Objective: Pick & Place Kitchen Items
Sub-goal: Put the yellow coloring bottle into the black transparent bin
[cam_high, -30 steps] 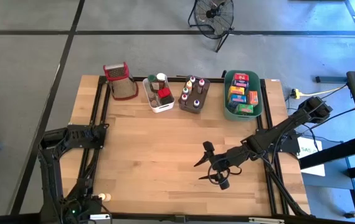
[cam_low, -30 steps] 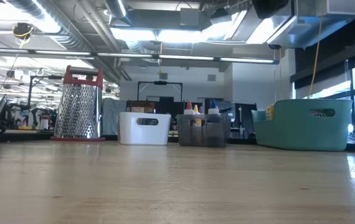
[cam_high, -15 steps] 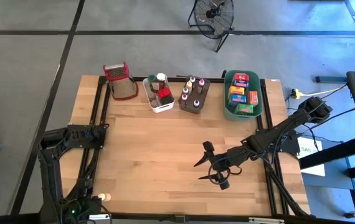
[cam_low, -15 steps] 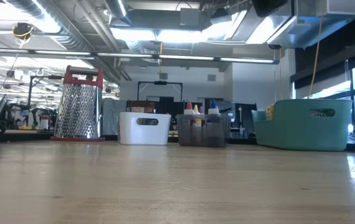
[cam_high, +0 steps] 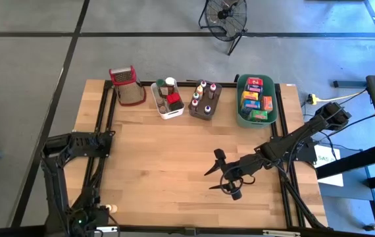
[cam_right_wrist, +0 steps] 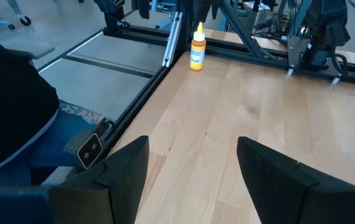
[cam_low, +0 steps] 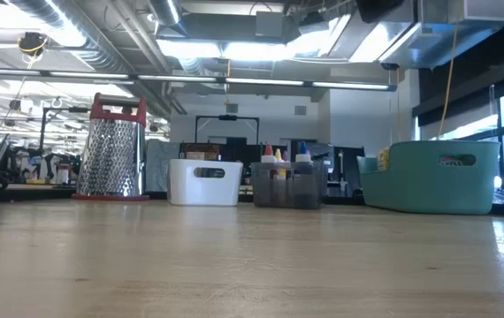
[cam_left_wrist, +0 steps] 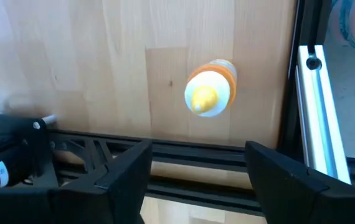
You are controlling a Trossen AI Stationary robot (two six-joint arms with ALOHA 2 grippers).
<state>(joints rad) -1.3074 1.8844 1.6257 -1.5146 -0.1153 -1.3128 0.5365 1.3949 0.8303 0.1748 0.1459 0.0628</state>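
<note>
Right gripper (cam_high: 218, 172): lower centre-right of the high view, above bare table (cam_high: 161, 158), fingers spread, holding nothing. Left gripper (cam_left_wrist: 196, 171): lower left corner of the high view, fingers spread, empty, just beside a small yellow-capped bottle (cam_left_wrist: 208, 96) standing upright near the table edge. Remaining kitchen items sit along the top of the high view: jars in the white tub (cam_high: 163, 112), bottles in the grey tub (cam_high: 214, 105), boxes in the green tub (cam_high: 240, 117). Grater (cam_high: 127, 85) stands at upper left.
</note>
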